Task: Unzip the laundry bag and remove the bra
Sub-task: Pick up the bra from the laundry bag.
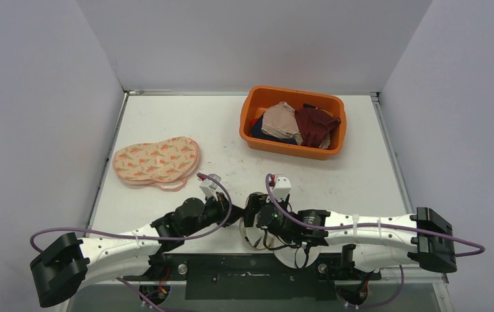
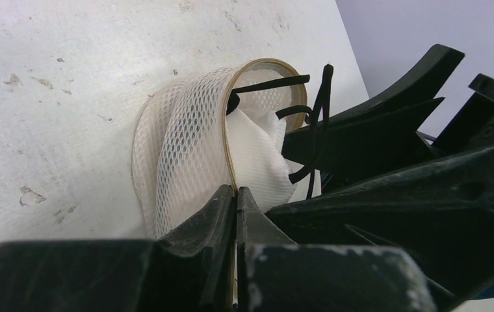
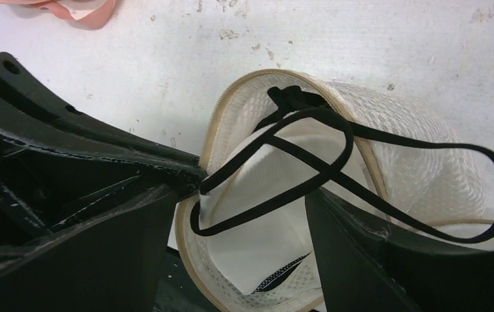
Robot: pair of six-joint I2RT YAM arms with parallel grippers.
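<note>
From above, the white mesh laundry bag [image 1: 252,239] lies at the table's near edge between the two arm bases, mostly hidden under both wrists. An orange plastic tub [image 1: 293,91] of clothes and a peach carrot-printed padded piece [image 1: 156,161] sit well apart.

In the left wrist view, the left gripper [image 2: 236,195] is fully closed, pinching the tan zipper rim [image 2: 228,130]. That holds the soft, open-weave bag up as a gaping hoop.

In the right wrist view, the right gripper [image 3: 241,195] is spread wide and grips nothing. The bra's thin black elastic straps [image 3: 335,140] loop out of the mouth and lie directly between its fingers, running across the gap from one finger towards the other. The cups stay inside the bag. The right arm seems best placed to close on the straps and draw the bra out, away from the left pinch.
</note>
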